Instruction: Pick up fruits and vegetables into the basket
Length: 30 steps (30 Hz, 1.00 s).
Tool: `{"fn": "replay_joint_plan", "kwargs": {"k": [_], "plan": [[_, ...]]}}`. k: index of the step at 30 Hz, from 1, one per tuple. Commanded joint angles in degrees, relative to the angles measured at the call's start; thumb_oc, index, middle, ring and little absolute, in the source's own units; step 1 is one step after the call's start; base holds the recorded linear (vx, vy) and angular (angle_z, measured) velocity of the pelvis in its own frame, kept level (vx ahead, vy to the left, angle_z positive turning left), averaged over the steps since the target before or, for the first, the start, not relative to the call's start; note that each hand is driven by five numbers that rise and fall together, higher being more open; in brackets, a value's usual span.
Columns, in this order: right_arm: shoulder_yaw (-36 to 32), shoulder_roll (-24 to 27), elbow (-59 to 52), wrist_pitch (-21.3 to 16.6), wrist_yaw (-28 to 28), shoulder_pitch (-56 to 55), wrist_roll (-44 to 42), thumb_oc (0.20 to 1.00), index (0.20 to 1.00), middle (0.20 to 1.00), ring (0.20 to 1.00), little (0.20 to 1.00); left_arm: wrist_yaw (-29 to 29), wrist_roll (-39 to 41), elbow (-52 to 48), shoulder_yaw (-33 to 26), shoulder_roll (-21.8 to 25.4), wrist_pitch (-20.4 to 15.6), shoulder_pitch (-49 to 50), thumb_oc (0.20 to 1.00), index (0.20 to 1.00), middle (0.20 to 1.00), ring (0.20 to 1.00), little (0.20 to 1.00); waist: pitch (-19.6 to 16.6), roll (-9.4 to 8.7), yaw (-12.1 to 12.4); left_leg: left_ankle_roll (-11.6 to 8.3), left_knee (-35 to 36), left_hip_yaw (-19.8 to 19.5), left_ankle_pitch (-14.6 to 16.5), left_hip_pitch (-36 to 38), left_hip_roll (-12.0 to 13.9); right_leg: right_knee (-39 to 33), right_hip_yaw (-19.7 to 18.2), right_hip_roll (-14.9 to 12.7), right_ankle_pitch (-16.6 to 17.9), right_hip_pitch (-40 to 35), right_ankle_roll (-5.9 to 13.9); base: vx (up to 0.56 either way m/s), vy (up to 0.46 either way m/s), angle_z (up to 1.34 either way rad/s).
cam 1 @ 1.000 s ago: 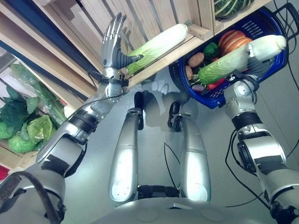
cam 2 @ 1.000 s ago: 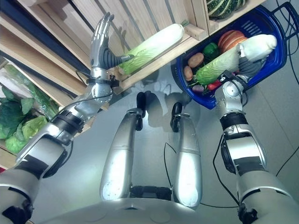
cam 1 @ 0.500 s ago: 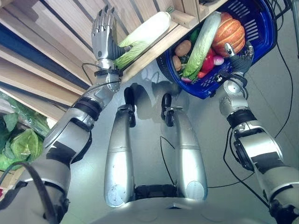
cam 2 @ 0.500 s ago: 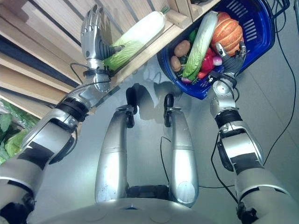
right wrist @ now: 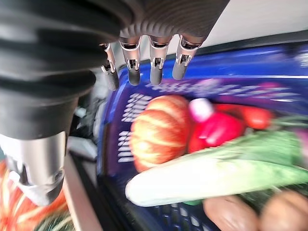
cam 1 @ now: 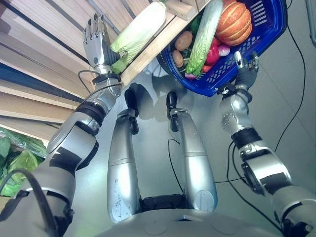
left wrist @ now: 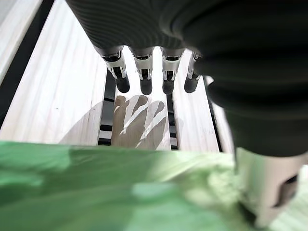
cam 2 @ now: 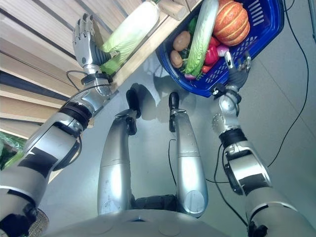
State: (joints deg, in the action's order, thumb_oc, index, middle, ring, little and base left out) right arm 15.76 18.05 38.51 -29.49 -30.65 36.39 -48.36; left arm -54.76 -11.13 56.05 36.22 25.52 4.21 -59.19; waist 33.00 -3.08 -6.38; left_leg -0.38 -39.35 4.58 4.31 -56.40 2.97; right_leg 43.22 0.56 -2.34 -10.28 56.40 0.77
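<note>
Left eye view is showing a blue basket point(cam 1: 266, 34) sitting on the floor beside a wooden shelf point(cam 1: 148, 52), already loaded: a long napa cabbage point(cam 1: 203, 30) is lying across it, an orange pumpkin point(cam 1: 233, 22) is resting next to the cabbage, a red pepper point(cam 1: 213, 49) is sitting under them, and two brown potatoes point(cam 1: 183, 40) are lying at the shelf-side end. The right hand point(cam 1: 245, 69) is hovering just outside the basket's near rim with its fingers straight and spread, holding nothing; its wrist view is showing the released fingers point(right wrist: 156, 72) over the pumpkin and cabbage. A second napa cabbage point(cam 1: 137, 30) is lying on the shelf's edge. The left hand point(cam 1: 97, 45) is reaching up against its leafy green end, fingers extended along the slats and thumb lying against the leaves; the left wrist view is showing the straight fingers point(left wrist: 144, 77) above the green leaves, not wrapped around them. Leafy greens point(cam 1: 15, 163) are lying low on the robot's left.
</note>
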Motion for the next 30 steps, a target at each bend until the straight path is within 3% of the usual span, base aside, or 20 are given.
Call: {"fn": "replay_joint_plan", "kwargs": {"k": [1,8,17,18,19,20,30], "plan": [[-0.65,-1.78,-5.71,-4.02,-0.60,-2.57,-0.70,1.000,1.000,1.000,1.000,1.000,-1.81,-0.11,3.67,-1.60,-2.34,2.96,0.49,1.000,1.000,1.000,1.000,1.000,-3.21,-1.43,-0.57,-2.32,1.90,1.75,4.82,1.08,-3.07,-4.49,3.61,2.22,4.11,-0.78,2.68,-0.02,0.026,-0.14],[0.95,-4.38,-9.53,-5.31,-1.22,-4.33,1.08,1.000,1.000,1.000,1.000,1.000,-6.61,0.13,4.53,-1.86,-3.81,6.51,1.65,1.000,1.000,1.000,1.000,1.000,-3.21,-1.51,-0.98,-2.35,2.25,1.92,4.22,0.13,-3.31,-5.37,3.22,2.51,4.75,0.01,2.45,0.00,0.003,-0.01],[1.80,-5.74,-14.80,-2.99,-2.40,-7.15,4.92,1.000,1.000,1.000,1.000,1.000,-5.76,-6.75,0.21,-0.79,-4.97,4.69,3.09,1.000,1.000,1.000,1.000,1.000,-3.21,-1.29,-1.22,-2.34,2.97,1.91,3.75,-0.12,-3.49,-6.02,2.92,2.61,5.38,0.53,2.58,0.00,0.000,0.00],[2.02,-5.80,-15.09,-3.01,-2.11,-7.47,4.97,1.000,1.000,1.000,1.000,1.000,-5.74,-8.31,-0.27,-0.48,-5.27,4.69,3.46,0.435,0.435,0.435,0.435,0.435,-3.21,-1.27,-1.27,-2.25,3.24,2.00,3.68,0.21,-3.52,-6.32,2.77,2.72,5.47,0.30,2.54,0.00,0.000,0.00],[2.11,-5.83,-15.05,-3.03,-2.08,-7.43,4.95,1.000,1.000,1.000,1.000,1.000,-5.81,-8.28,-0.37,-0.21,-5.28,4.75,3.43,0.354,0.354,0.354,0.354,0.354,-3.21,-1.24,-1.26,-2.26,3.27,2.02,3.66,0.27,-3.51,-6.32,2.77,2.72,5.47,0.23,2.55,0.00,0.000,0.00],[2.22,-5.90,-15.04,-2.94,-1.98,-7.40,4.81,1.000,1.000,1.000,1.000,1.000,-5.89,-8.37,-0.47,0.01,-5.24,4.68,3.44,0.200,0.200,0.200,0.200,0.200,-3.21,-1.20,-1.24,-2.27,3.25,2.06,3.66,0.40,-3.48,-6.28,2.79,2.70,5.50,0.14,2.59,0.00,0.000,0.00],[2.68,-5.99,-15.92,-2.74,-0.67,-9.37,5.06,1.000,1.000,1.000,1.000,1.000,-7.02,-14.26,-1.99,1.67,-3.98,3.55,4.44,0.200,0.200,0.200,0.200,0.200,-3.21,-0.89,-1.12,-2.15,2.52,2.67,4.17,2.37,-3.00,-5.58,2.94,2.41,5.19,-1.62,2.67,0.00,0.002,-0.01]]}}
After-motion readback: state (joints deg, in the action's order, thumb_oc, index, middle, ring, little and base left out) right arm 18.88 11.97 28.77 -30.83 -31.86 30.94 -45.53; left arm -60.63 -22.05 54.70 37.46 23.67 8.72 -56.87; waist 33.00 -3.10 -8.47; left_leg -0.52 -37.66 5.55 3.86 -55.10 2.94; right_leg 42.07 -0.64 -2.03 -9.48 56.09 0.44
